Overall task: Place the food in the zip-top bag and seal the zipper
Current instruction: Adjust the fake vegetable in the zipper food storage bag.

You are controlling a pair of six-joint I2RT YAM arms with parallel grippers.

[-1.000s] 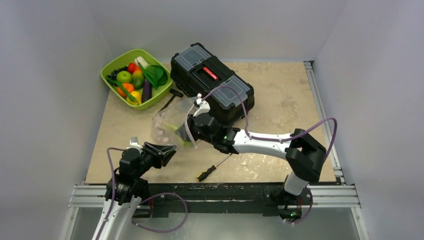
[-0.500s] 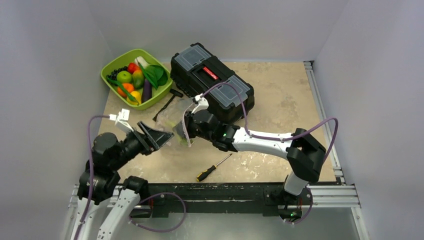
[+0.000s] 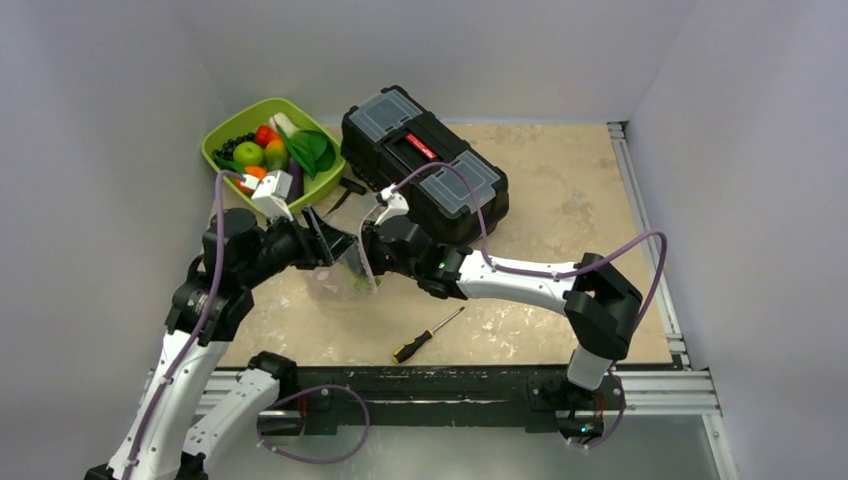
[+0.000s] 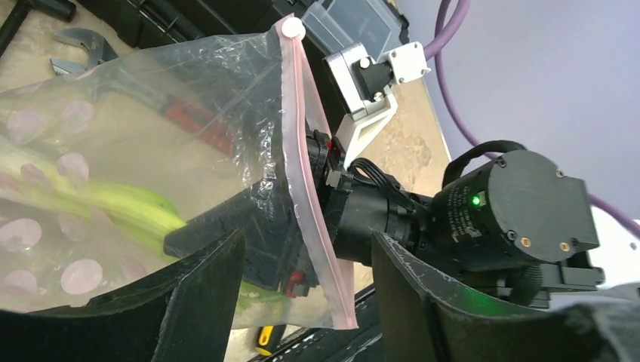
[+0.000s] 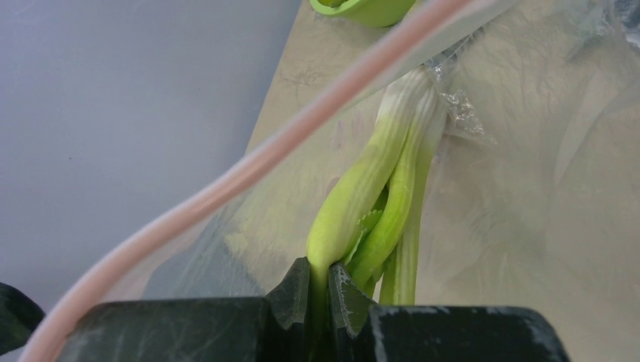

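Note:
The clear zip-top bag (image 3: 338,285) stands on the table in front of the toolbox, with its pink zipper (image 4: 302,162) open. My right gripper (image 3: 368,262) reaches in through the mouth and is shut on the long green-white leek stalks (image 5: 377,188) inside the bag. My left gripper (image 4: 306,302) is open. Its fingers (image 4: 204,294) stand either side of the lower end of the zipper strip without pinching it. The rest of the food (image 3: 265,155) lies in the lime-green tray (image 3: 235,120) at the back left.
A black toolbox (image 3: 425,160) stands behind the bag. A yellow-handled screwdriver (image 3: 425,333) lies near the front edge. A dark hand tool (image 3: 350,187) lies between tray and toolbox. Grey walls close in the left, back and right sides.
My left arm has swung up from the front edge to the bag, its open fingers now straddling the zipper. My right gripper has barely moved and still holds the leek.

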